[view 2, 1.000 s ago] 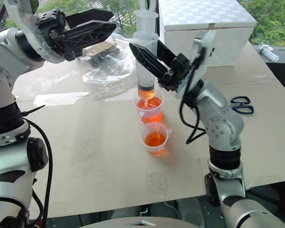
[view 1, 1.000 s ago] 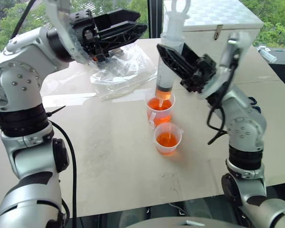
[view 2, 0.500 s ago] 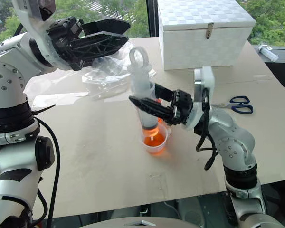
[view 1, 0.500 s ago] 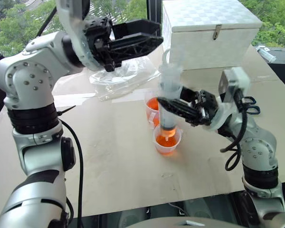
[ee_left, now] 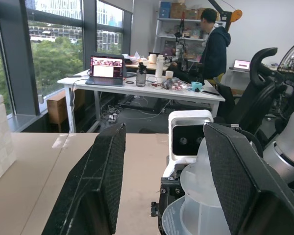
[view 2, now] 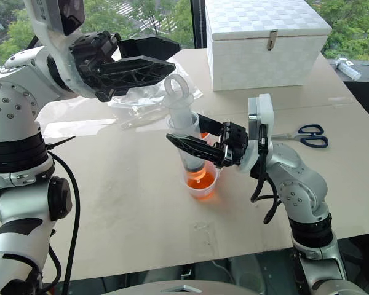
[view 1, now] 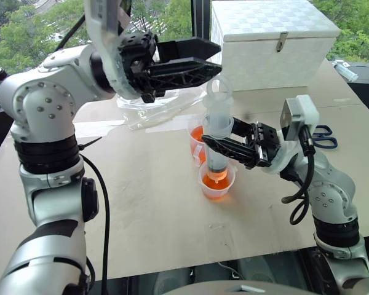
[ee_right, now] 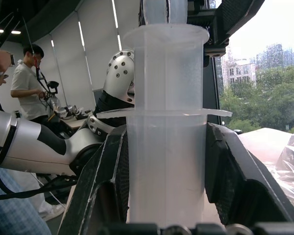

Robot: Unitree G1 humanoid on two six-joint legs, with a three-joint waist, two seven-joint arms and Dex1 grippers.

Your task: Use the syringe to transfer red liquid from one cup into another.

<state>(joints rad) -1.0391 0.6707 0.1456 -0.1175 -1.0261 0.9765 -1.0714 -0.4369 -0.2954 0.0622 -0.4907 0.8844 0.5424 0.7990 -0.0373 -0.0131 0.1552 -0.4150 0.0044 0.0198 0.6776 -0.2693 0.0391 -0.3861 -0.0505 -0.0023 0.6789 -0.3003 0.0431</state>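
Clamped jaws of the right gripper (view 1: pixel 224 145) hold the syringe (view 1: pixel 218 138) by its barrel, upright, with its narrow tip down inside the shorter cup (view 1: pixel 217 180). That cup stands on the worktop (view 1: pixel 141 203) and holds red liquid (view 1: pixel 216 180); a little of the same orange-red fluid sits low in the syringe barrel. Just behind it, touching or nearly so, stands the taller cup (view 1: pixel 197 142), also holding red liquid, with a white label on its side. The syringe's white plunger ring rises above the barrel, and the right wrist view shows the barrel squeezed between both black fingers (ee_right: pixel 103 186).

Above the plunger ring hovers the left gripper (view 1: pixel 200 61), pointing across toward the robot's right, its jaws partly apart and holding nothing; the left wrist view shows the top of the syringe between and beyond its two fingers (ee_left: pixel 95 181).

Farther back on the worktop lie a crumpled clear plastic bag (view 1: pixel 150 101) and a white box (view 1: pixel 273 37). Blue-handled scissors (view 2: pixel 307 132) lie near the right arm.
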